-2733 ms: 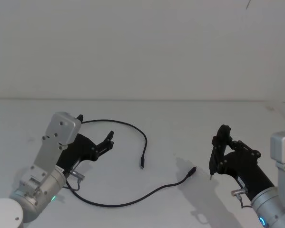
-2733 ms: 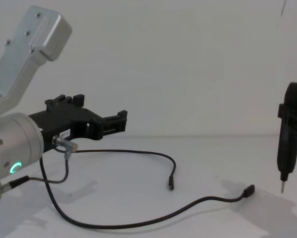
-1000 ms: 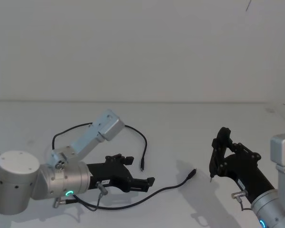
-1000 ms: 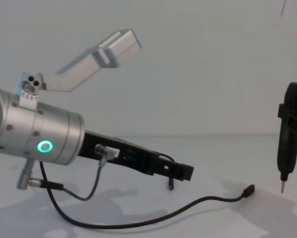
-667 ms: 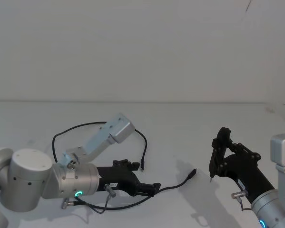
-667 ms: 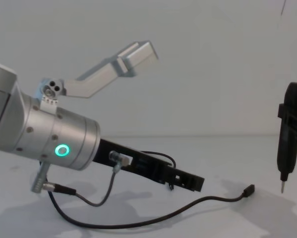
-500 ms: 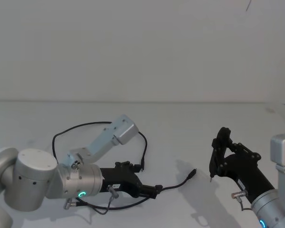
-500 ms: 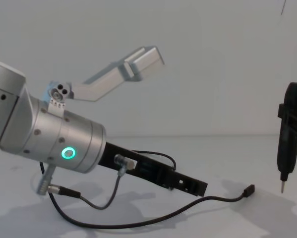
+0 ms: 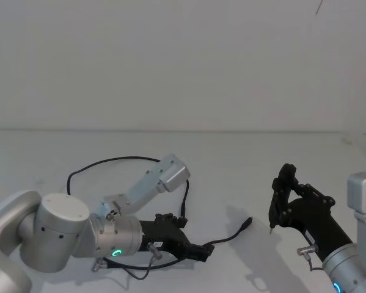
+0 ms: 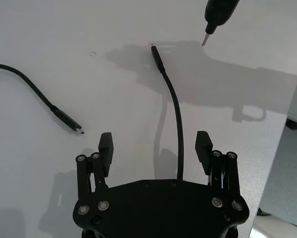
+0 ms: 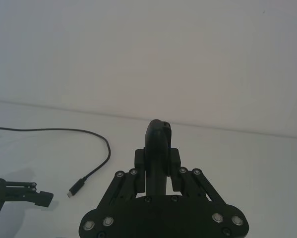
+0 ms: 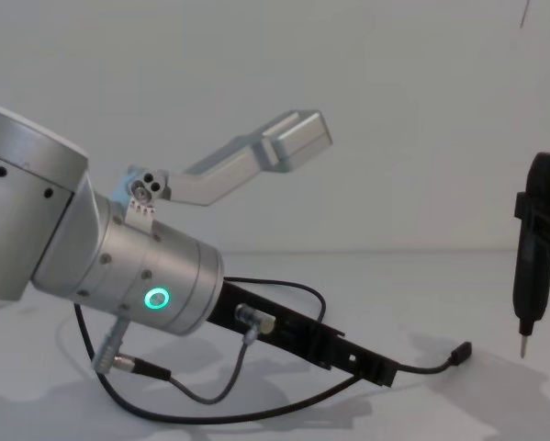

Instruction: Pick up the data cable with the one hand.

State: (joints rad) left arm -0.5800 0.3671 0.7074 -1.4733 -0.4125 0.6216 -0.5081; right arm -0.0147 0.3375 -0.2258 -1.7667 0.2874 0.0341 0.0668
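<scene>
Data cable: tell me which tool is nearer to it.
Left. The left tool is over the data cable, the cord running between its open fingers. The right tool hangs apart, past the cable's plug end.

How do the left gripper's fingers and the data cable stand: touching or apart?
Apart. The left wrist view shows the data cable running between the left gripper's open fingers, with bare table on either side.

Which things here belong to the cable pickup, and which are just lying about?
Part of the job:
- data cable, lying on the table between the open fingers of the left tool

Not part of it:
- right tool, parked at the right
- short wire with silver plugs on the left arm
- white table
</scene>
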